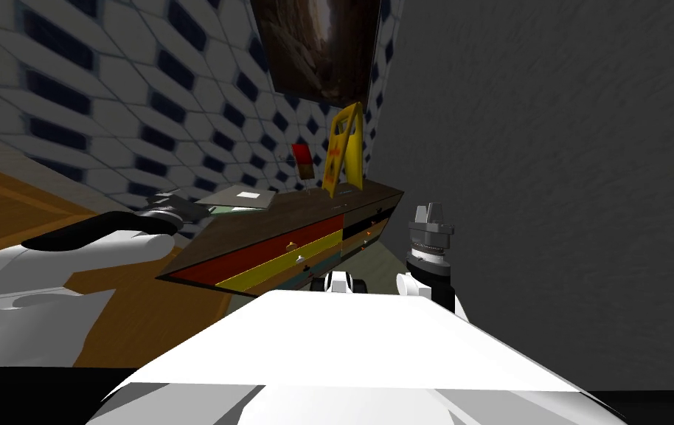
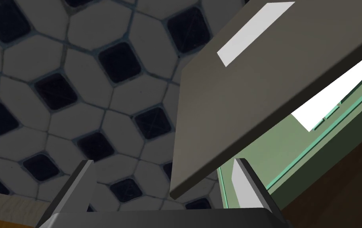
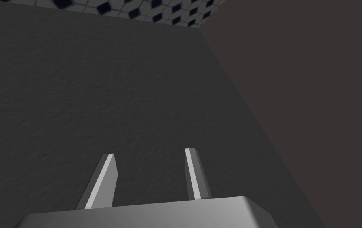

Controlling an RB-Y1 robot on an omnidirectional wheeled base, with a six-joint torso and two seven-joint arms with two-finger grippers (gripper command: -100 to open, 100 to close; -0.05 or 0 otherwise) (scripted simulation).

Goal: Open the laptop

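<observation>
The laptop (image 1: 243, 196) lies on the dark top of a dresser (image 1: 313, 214) by the tiled wall. Its grey lid (image 2: 255, 87), with a white rectangle on it, stands lifted a little off the green base (image 2: 279, 158). My left gripper (image 1: 175, 208) is at the laptop's near corner. In the left wrist view the left gripper (image 2: 164, 178) is open, and the lid's corner edge pokes in between the fingers, close beside one finger (image 2: 242, 180). My right gripper (image 1: 429, 218) is raised by the dark wall, fingers (image 3: 105, 182) apart with nothing between them.
A yellow folding sign (image 1: 344, 151) and a small red object (image 1: 301, 159) stand further along the dresser top. The dresser has red, yellow and dark drawer fronts (image 1: 269, 254). A dark picture (image 1: 321, 44) hangs above. A dark grey wall (image 1: 549, 184) is close on the right.
</observation>
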